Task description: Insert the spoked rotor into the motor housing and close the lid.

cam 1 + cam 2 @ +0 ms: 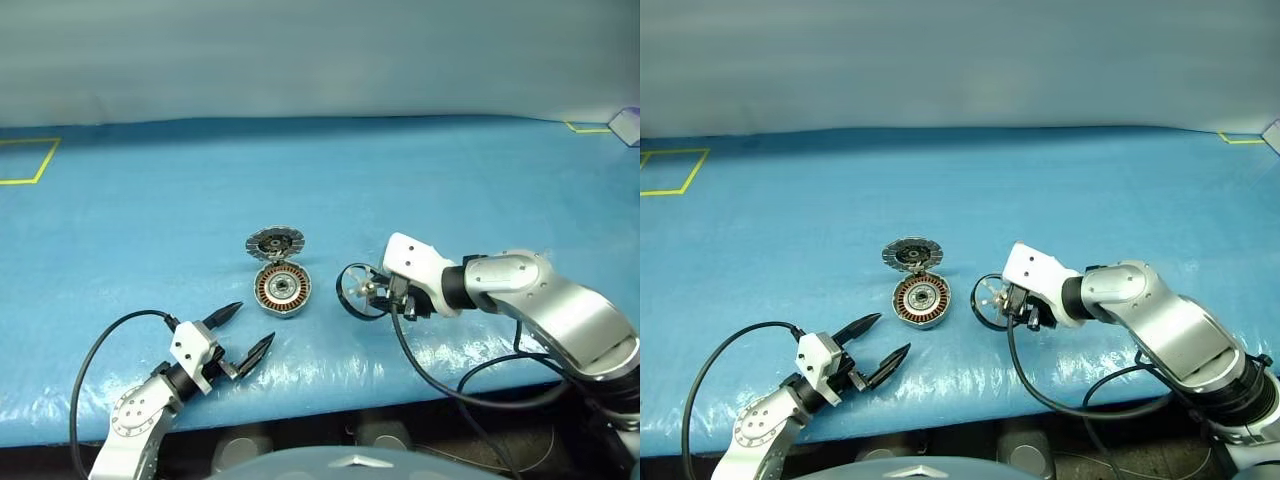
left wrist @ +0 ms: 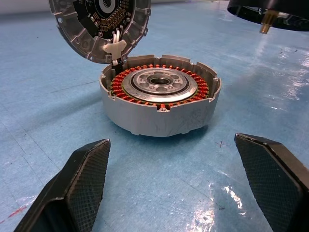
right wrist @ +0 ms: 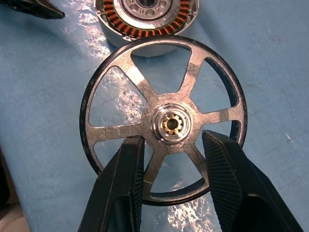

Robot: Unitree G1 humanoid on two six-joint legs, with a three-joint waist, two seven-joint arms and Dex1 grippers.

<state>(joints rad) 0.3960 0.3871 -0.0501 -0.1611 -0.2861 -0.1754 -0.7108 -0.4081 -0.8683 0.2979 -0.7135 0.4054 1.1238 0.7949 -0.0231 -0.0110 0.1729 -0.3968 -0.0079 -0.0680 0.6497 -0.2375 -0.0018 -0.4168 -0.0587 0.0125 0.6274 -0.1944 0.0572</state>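
The right wrist view shows what the head views cannot — the shiny silver spoked rotor (image 3: pixel 163 121) with its brass-centred hub, pinched between the two black fingers of the right gripper (image 3: pixel 169 159), whose jaws stand partly closed on a spoke just beside the hub. From the head, the rotor is held above the blue plastic-covered worktop (image 1: pixel 150 220), just right of the round grey motor housing (image 1: pixel 282 289) with its copper windings. The left wrist view reveals the round grey lid (image 2: pixel 99 26) tilted up at the housing's far edge, joined by white wires. The left gripper (image 1: pixel 243 332) hovers near the worktop's near edge, left of the housing — jaws spread wide, empty. Yellow tape (image 1: pixel 30 160) marks the far left.
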